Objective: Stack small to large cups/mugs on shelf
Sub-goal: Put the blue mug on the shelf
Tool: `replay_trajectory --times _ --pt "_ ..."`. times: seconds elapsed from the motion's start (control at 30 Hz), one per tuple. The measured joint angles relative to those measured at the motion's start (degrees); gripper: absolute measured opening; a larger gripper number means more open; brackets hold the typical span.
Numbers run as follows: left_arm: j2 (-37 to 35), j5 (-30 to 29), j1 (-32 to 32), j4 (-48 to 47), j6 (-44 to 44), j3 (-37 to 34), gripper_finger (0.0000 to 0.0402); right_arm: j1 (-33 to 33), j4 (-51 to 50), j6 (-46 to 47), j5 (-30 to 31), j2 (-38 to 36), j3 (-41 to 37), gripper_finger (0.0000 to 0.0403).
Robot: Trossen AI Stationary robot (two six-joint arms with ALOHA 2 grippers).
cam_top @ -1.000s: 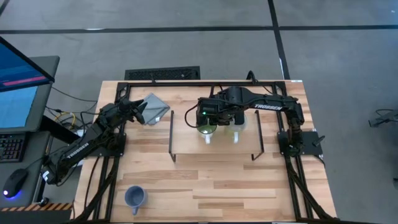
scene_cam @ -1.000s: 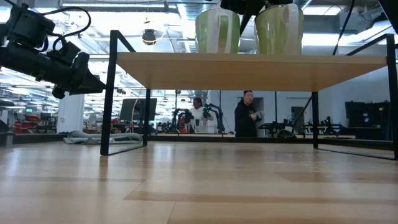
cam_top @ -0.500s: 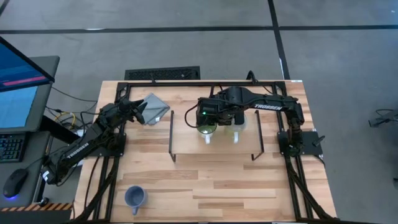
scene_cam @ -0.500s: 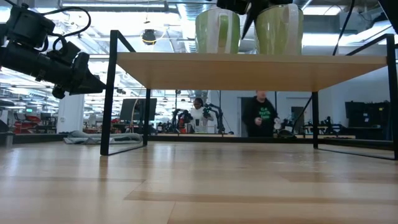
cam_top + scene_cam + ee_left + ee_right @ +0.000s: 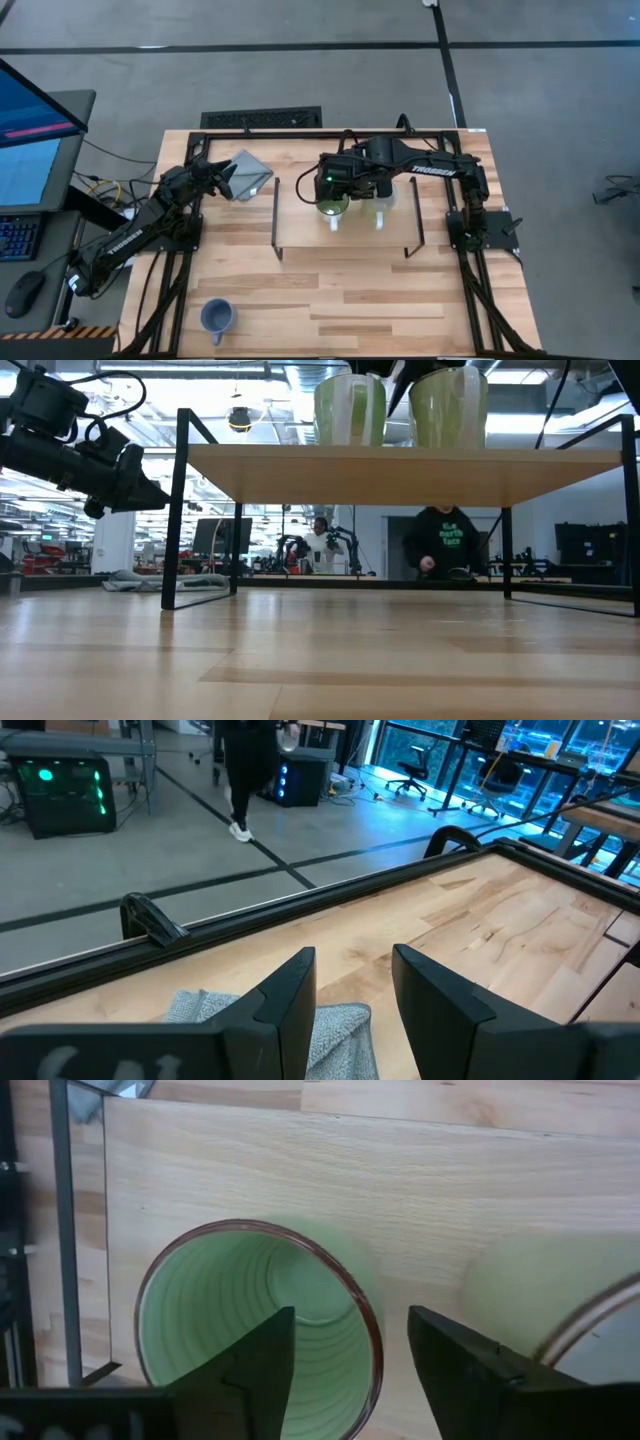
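On the shelf [image 5: 300, 235] [image 5: 400, 460], the green mug [image 5: 333, 205] [image 5: 250, 1320] and the cream mug [image 5: 380, 208] [image 5: 448, 408] stand upright side by side on their bases. My right gripper [image 5: 350, 1315] hangs open above the green mug. One finger is over the mug's hollow and the other is outside, between the two mugs; neither touches the wall. The blue mug [image 5: 217, 317] stands on the tabletop near its front left corner. My left gripper [image 5: 352, 955] [image 5: 228, 180] hovers open, with nothing between its fingers, over the folded grey cloth [image 5: 250, 172].
The shelf's thin black wire legs [image 5: 178, 510] rise from the tabletop on both sides. A black frame [image 5: 330, 133] runs along the table's far edge. Bare wood lies between the shelf and the near edge. A person [image 5: 445, 540] stands in the room beyond.
In the low view, my right gripper's finger between the two mugs has shifted slightly away from the green mug, so the fingers stand wider. Both mugs have stayed in place on the shelf. A person beyond the table has walked toward the right.
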Motion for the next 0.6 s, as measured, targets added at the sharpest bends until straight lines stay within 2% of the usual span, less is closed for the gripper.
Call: replay_trajectory --times 0.6 --pt "0.00 0.00 0.02 0.02 0.00 0.00 0.0125 -1.48 -0.06 -4.13 0.09 -0.02 1.45 0.0220"
